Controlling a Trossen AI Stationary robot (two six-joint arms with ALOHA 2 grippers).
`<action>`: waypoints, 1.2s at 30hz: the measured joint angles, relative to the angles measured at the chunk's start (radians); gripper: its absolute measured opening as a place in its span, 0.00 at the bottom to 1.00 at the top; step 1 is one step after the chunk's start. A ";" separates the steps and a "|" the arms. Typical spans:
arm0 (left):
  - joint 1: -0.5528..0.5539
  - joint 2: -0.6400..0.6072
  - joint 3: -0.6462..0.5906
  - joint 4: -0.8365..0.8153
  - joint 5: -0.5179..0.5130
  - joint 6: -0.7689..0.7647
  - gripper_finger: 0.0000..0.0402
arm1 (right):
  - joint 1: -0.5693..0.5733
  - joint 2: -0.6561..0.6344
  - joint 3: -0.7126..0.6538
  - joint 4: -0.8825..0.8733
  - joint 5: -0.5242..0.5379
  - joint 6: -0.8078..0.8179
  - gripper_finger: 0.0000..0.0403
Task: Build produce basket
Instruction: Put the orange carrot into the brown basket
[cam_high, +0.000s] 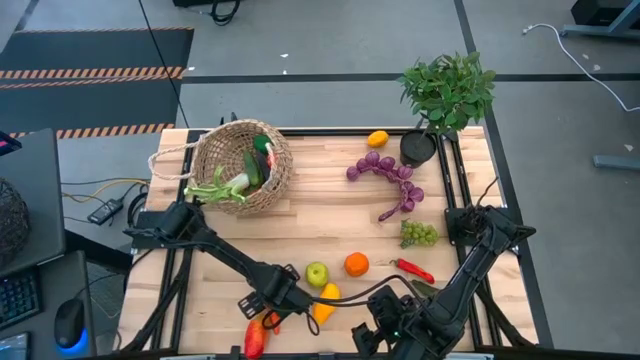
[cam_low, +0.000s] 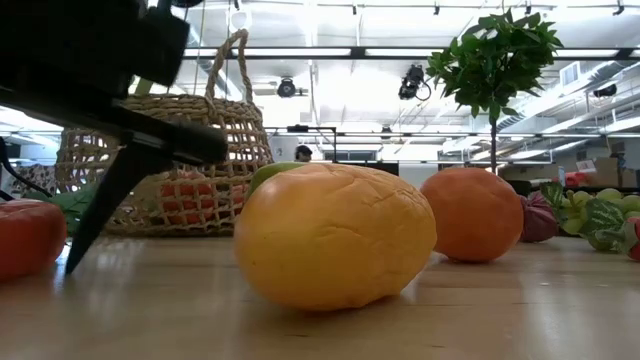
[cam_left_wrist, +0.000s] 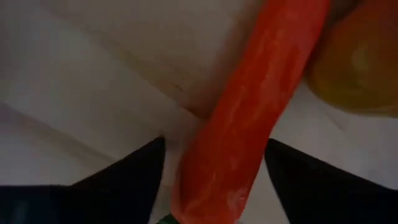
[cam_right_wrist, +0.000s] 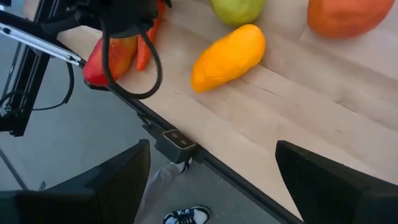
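Observation:
The tan wicker basket (cam_high: 242, 165) stands at the far left and holds a leek (cam_high: 222, 187) and a cucumber (cam_high: 253, 168). Loose produce lies about the table: an orange carrot (cam_left_wrist: 249, 118), a red and yellow mango, a yellow fruit (cam_high: 326, 300), a green apple (cam_high: 316, 273) and an orange (cam_high: 357, 264). My left gripper (cam_left_wrist: 214, 142) points down near the front edge. It is open, with one finger on each side of the carrot, and bare table shows between one finger and the carrot. My right gripper (cam_right_wrist: 211, 180) hangs open above the table's near edge with nothing between its fingers.
At the right lie a red chili (cam_high: 413, 269), green grapes (cam_high: 419, 234), a string of purple onions (cam_high: 385, 170) and a small orange fruit (cam_high: 378, 139). A leafy plant (cam_high: 447, 90) in a black pot (cam_high: 418, 148) stands at the far right corner.

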 joint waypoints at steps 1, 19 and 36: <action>0.000 0.000 -0.001 -0.004 0.000 -0.011 0.63 | 0.000 0.000 0.000 -0.001 0.000 0.000 0.86; 0.085 -0.254 -0.003 -0.209 0.022 -0.353 0.37 | 0.003 0.000 0.000 -0.027 -0.016 -0.003 0.86; 0.258 -0.847 -0.002 -0.286 -0.359 -0.697 0.36 | -0.014 0.001 0.000 -0.039 0.023 -0.079 0.86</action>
